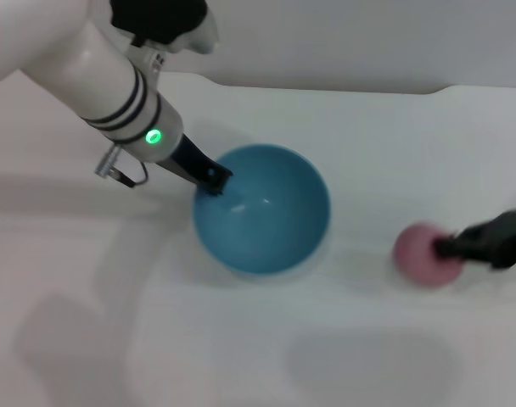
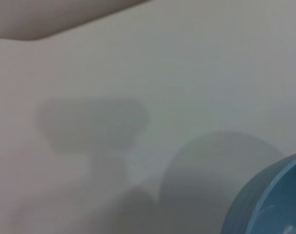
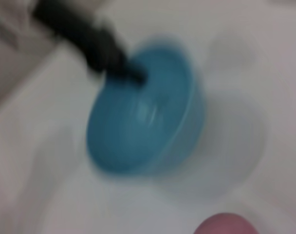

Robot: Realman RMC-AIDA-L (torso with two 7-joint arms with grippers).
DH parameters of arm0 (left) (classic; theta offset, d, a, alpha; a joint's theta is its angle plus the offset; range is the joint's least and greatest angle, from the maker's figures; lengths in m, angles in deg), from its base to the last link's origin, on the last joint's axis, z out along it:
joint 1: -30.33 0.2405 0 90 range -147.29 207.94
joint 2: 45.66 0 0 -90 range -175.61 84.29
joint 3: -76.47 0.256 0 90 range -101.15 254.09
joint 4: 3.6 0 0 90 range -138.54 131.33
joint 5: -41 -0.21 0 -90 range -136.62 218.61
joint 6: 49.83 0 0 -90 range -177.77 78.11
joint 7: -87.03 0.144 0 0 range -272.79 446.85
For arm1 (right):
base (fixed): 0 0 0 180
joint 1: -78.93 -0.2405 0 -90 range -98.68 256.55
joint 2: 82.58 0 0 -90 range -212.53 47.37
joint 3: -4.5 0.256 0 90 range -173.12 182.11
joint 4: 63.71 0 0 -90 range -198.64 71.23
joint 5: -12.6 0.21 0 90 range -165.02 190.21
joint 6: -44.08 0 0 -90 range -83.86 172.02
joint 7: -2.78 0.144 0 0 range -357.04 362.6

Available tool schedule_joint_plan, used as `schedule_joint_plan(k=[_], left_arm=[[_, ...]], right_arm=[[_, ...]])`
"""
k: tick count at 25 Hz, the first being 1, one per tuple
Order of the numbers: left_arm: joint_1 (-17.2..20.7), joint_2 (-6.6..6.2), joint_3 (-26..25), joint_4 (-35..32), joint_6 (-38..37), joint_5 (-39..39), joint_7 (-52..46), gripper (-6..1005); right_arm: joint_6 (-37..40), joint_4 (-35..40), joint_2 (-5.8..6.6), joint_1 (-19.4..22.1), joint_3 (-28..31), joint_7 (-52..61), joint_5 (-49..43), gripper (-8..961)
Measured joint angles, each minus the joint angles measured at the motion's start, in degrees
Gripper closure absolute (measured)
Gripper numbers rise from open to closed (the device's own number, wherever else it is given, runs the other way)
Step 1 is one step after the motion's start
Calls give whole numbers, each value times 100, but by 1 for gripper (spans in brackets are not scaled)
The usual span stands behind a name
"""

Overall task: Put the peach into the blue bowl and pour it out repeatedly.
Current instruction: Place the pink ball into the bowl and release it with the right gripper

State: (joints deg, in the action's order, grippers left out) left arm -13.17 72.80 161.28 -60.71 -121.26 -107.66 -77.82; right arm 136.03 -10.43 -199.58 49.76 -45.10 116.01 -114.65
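So the left gripper (image 1: 214, 178) is clamped on the rim of the blue bowl (image 1: 262, 209), one finger inside the wall and the other outside as far as I can see. The bowl sits upright on the white table (image 1: 241, 339) with nothing inside it. The peach (image 1: 426, 253) is held up above the table, well off from the left gripper on the far side of the bowl, and right up against the tips of the right gripper (image 1: 449, 248). Those dark fingers touch the fruit's side, and they're actually squeezing it, not just resting open around it.
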Motion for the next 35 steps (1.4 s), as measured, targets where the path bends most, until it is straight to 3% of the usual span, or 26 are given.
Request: schedule_joint_plan(k=[4, 7, 11, 15, 25, 35], left_arm=[[-117, 5, 264, 294, 91, 570, -3, 999], [-242, 15, 628, 504, 241, 1018, -3, 999], [-409, 33, 1160, 642, 518, 1500, -4, 999], [-669, 45, 1603, 875, 722, 1892, -3, 999], [-794, 43, 1591, 1006, 755, 2028, -3, 1000], [-764, 29, 1582, 1000, 834, 2048, -3, 999]], right_arm=[[656, 85, 91, 86, 1065, -331, 609, 889], [1071, 118, 146, 103, 1298, -540, 1185, 874], [1305, 339, 13, 34, 1111, -744, 1426, 855], [1228, 448, -98, -60, 532, -859, 1357, 835], [369, 299, -131, -134, -697, -845, 615, 785], [-33, 251, -162, -209, -807, -829, 480, 736]])
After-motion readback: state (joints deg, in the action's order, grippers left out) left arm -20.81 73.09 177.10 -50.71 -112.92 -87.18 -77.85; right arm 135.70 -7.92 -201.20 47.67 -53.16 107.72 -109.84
